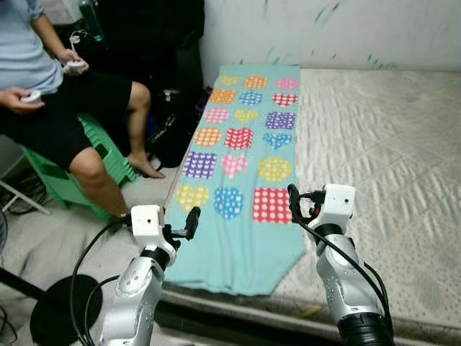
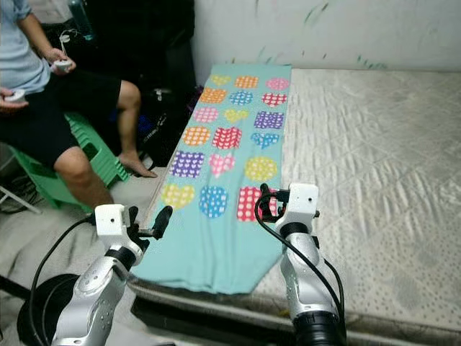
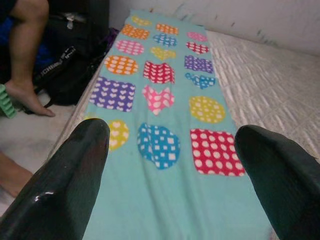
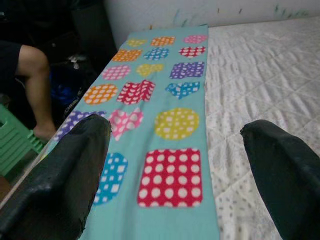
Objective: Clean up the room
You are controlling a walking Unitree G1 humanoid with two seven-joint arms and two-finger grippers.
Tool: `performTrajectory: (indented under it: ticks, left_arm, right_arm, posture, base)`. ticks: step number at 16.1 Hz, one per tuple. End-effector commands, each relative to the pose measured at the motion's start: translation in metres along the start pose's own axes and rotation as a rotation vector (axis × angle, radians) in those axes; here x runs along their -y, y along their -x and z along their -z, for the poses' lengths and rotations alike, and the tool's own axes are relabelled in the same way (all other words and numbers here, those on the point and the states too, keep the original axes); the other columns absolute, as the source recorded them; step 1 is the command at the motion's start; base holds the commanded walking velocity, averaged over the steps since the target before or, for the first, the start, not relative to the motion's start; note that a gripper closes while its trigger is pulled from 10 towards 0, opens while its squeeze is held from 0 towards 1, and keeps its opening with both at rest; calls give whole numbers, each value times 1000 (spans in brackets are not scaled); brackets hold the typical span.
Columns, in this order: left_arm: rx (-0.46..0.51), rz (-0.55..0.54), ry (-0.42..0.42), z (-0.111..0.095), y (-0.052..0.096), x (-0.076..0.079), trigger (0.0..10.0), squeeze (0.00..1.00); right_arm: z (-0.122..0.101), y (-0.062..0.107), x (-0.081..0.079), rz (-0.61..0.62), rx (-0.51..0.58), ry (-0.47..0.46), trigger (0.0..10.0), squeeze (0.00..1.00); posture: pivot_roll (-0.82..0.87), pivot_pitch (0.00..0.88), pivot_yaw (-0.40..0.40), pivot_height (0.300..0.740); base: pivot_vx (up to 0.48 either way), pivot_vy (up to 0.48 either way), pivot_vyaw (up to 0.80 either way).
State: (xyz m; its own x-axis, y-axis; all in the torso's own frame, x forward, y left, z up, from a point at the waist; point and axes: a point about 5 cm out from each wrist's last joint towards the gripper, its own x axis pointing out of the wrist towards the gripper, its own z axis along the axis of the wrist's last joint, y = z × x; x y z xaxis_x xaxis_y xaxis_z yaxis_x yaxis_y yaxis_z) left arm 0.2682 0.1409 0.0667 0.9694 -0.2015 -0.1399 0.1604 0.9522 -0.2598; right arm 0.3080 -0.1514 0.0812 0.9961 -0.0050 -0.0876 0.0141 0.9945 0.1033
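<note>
Two end effectors spread wide, left (image 1: 191, 223), right (image 1: 293, 204), one patterned towel (image 1: 241, 176), one mattress (image 1: 382, 151)

Teal blanket (image 2: 216, 238), patterned with coloured hearts, circles and squares, laid lengthwise along the mattress (image 2: 374, 166) edge, running toward 12 o'clock up to the white wall (image 2: 324, 32). Near end overhangs the mattress front.

Left gripper (image 2: 160, 220), raised at 7 o'clock over the blanket's near left edge. Right gripper (image 2: 263, 203), raised at 4 o'clock over its near right edge, beside a red dotted square.

Seated person (image 2: 43, 108) at 10 o'clock on a green stool (image 2: 101, 155), white controllers in each hand. Dark bag (image 2: 162, 130) beside the bare foot.
</note>
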Motion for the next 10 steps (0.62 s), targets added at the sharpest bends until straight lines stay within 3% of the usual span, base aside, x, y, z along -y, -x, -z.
performTrajectory:
  ticks: [1,8,10]
  left_arm:
    - [-2,-10,-2,0,2,-3,10000,0]
    - [-2,-12,12,0,2,-4,10000,0]
    - [-3,-14,14,0,2,-4,10000,0]
  right_arm:
    - [2,0,-3,-13,-7,-1,10000,0]
    - [2,0,-3,-15,-10,0,10000,0]
    - [2,0,-3,-18,-13,0,10000,0]
  posture:
    - [-100,0,92,649]
    - [-102,0,91,649]
    - [-102,0,91,629]
  base:
    - [0,0,0]
    - [0,0,0]
    - [0,0,0]
